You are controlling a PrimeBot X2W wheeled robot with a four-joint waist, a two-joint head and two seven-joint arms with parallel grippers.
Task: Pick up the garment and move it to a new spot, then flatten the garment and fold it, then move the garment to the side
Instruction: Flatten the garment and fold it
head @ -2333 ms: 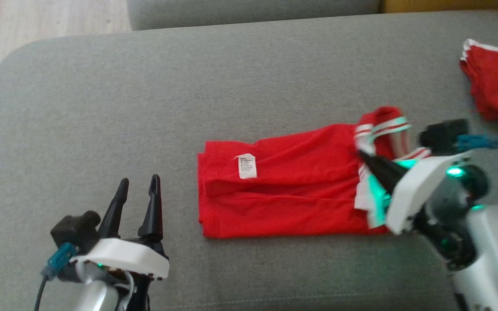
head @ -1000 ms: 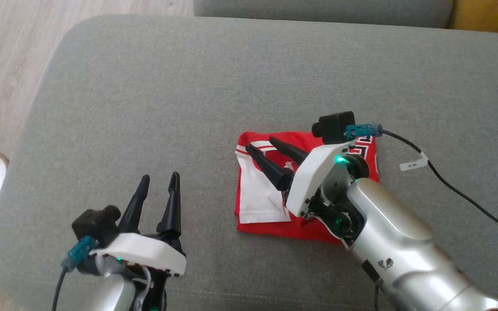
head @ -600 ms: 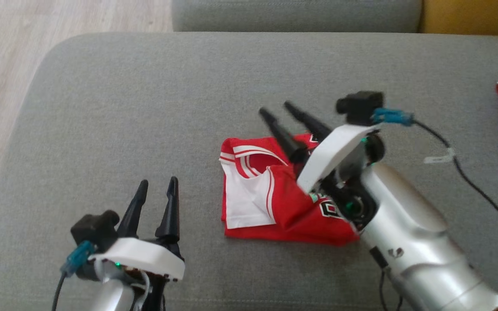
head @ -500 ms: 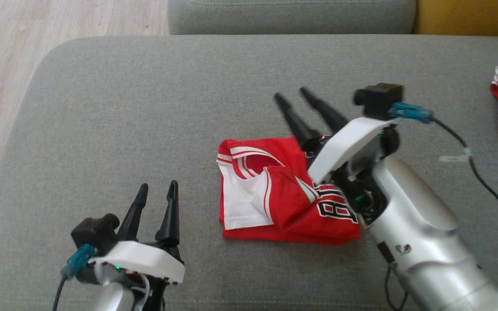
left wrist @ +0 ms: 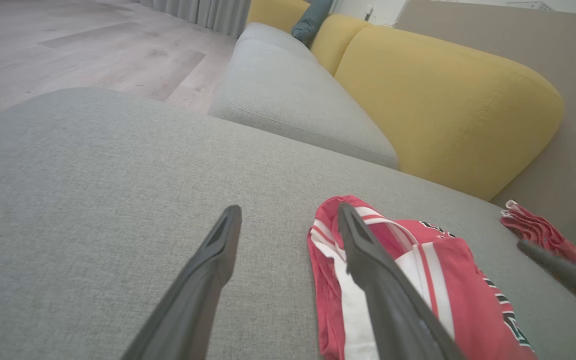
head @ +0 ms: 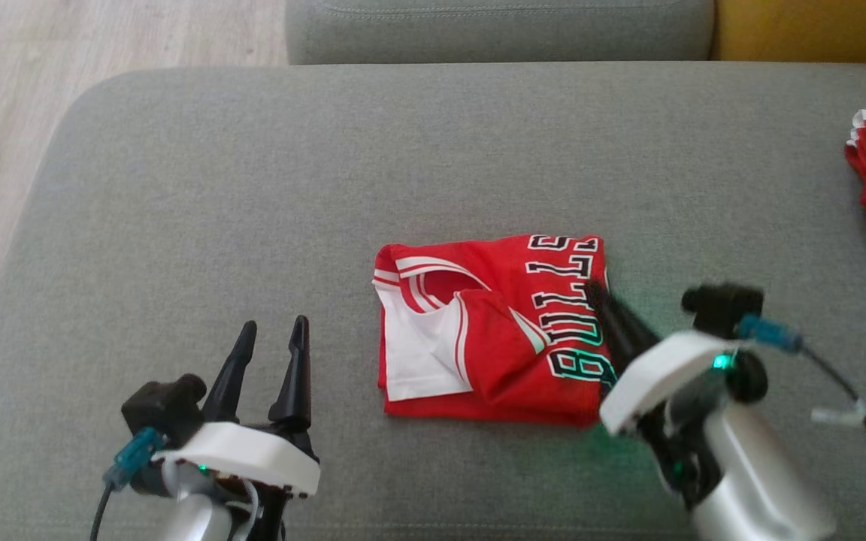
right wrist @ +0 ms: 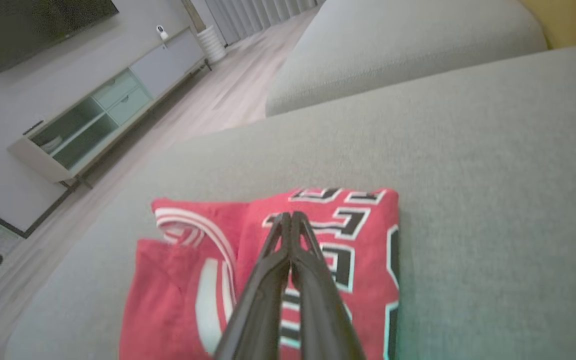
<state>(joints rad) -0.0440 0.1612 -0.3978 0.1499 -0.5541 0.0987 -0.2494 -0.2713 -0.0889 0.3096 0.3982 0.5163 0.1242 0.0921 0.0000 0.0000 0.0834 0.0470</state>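
Head view: garment (head: pixel 489 330) lies folded mid-cushion (head: pixel 252 188). R gripper (head: pixel 600 291) fingers pressed together, holding nothing, tips over its right edge. L gripper (head: pixel 274 324) spread wide, empty, near left. I judge fold done; next I grip the stack, shift it sideways w/o unfolding.

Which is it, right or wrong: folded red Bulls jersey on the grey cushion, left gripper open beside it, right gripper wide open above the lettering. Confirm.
Wrong on one point: the right gripper is shut, fingers pressed together above the lettering, as the right wrist view shows. The folded red Bulls jersey does lie on the grey cushion, left gripper open beside it.
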